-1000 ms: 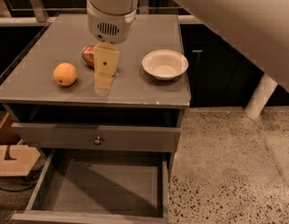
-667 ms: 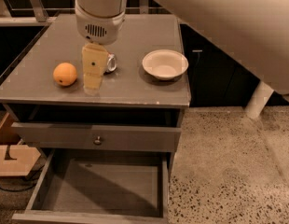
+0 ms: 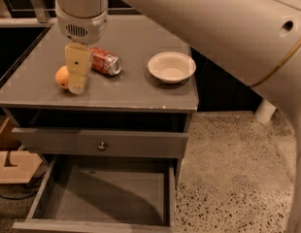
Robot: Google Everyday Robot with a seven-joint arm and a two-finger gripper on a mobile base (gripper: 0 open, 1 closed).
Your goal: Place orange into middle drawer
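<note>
Shifted left, the blocky cream end effector (image 3: 76, 85) fronts the round matte orange (image 3: 60, 76), grip unclear

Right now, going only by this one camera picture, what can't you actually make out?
All in the camera view:
1. Orange: its right side is hidden behind the end effector, which hangs over the left part of the tabletop; whether they touch cannot be told.
2. Middle drawer: its front is cut off by the bottom edge.
3. Red can: its label is too blurred to read.
4. Tabletop's far right corner: covered by the arm.
</note>
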